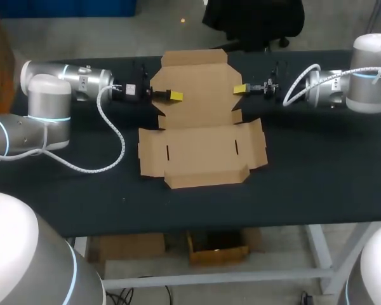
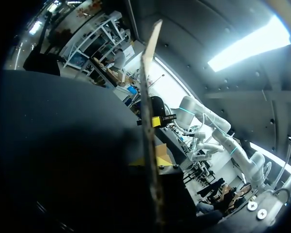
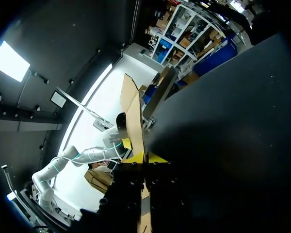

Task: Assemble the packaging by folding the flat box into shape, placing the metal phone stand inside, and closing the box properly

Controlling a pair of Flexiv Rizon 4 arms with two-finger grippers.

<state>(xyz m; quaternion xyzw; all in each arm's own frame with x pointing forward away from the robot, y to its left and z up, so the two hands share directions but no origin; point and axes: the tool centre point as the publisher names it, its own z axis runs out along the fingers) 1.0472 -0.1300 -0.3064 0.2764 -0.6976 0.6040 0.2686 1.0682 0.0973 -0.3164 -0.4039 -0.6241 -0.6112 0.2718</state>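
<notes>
A brown cardboard box (image 1: 200, 136) lies unfolded on the black table (image 1: 317, 184), its front panel flat and its rear panel raised. My left gripper (image 1: 175, 96) comes in from the left and is shut on the left edge of the rear panel. My right gripper (image 1: 240, 89) faces it from the right, shut on the right edge of the rear panel. In the left wrist view the rear panel stands edge-on between the yellow tips of the left gripper (image 2: 150, 159), with the right gripper (image 2: 157, 121) beyond it. In the right wrist view the rear panel rises from the right gripper (image 3: 144, 158).
A white cable (image 1: 111, 136) from my left arm loops over the table to the left of the box. Bare black tabletop lies in front of the box and at both sides.
</notes>
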